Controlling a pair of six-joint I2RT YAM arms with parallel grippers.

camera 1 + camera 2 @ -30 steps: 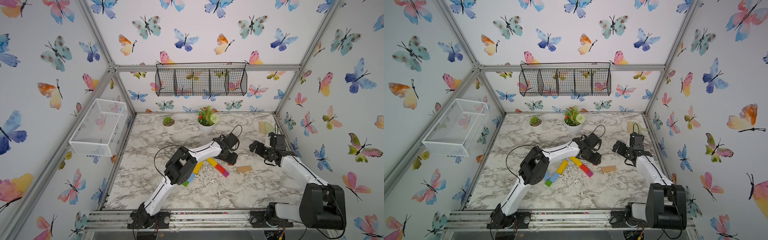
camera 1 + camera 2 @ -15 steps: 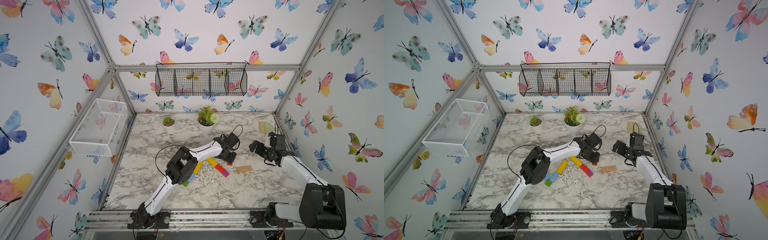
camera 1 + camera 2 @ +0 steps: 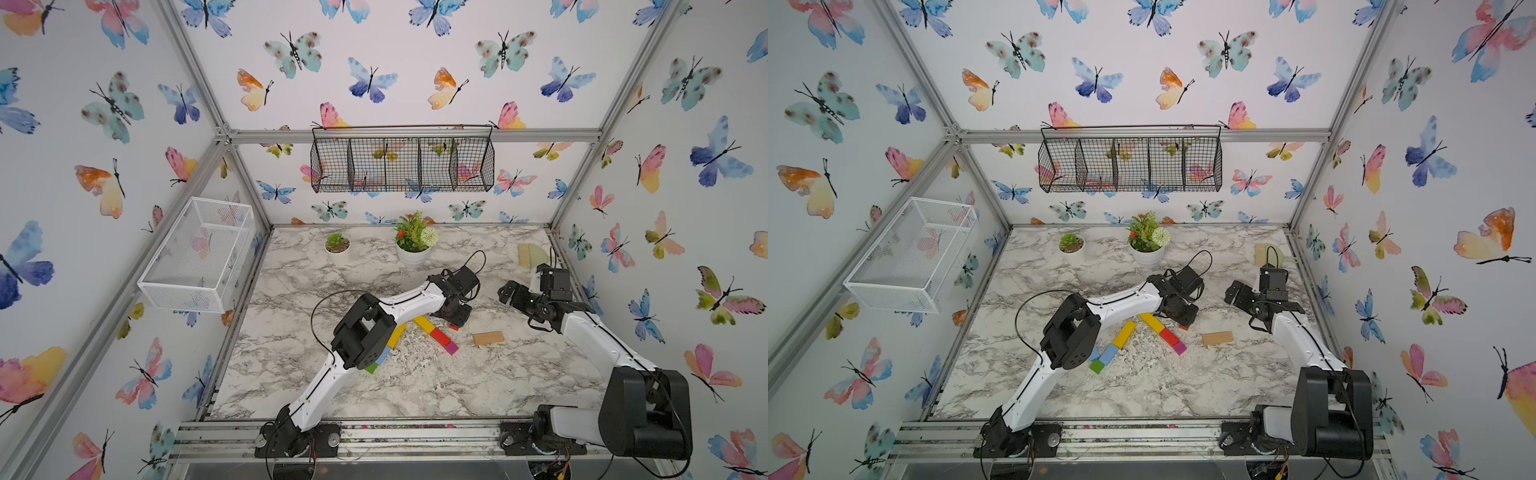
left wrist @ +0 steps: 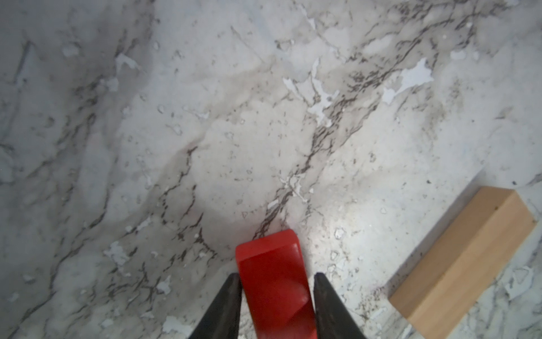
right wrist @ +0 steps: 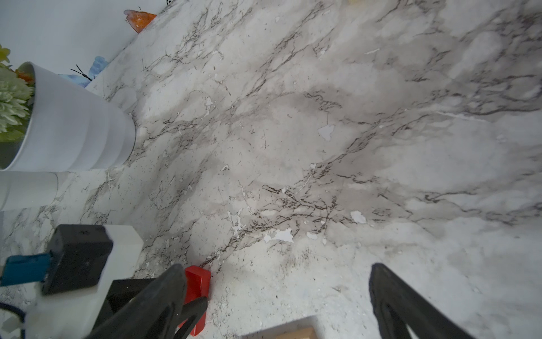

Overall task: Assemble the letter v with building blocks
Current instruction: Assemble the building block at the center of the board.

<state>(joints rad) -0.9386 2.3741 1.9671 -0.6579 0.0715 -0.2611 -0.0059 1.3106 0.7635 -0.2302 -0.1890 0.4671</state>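
Jaws of my left hand [image 4: 276, 276] have drawn in against a small red wooden block [image 4: 268, 252] lying on the marble-patterned table [image 4: 205, 117], seemingly gripping it, just beside the two slanted rows of coloured blocks [image 3: 1125, 332]; I read it as the V's next piece. My right hand [image 5: 276, 265] hangs spread wide near a loose tan wooden block [image 3: 1217, 338].

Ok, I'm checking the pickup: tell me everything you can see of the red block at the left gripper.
The red block is glossy, painted-looking, with rounded corners, lying flat on the marble table. The left gripper straddles it, black fingers close at both sides; contact is unclear. A tan block lies apart.
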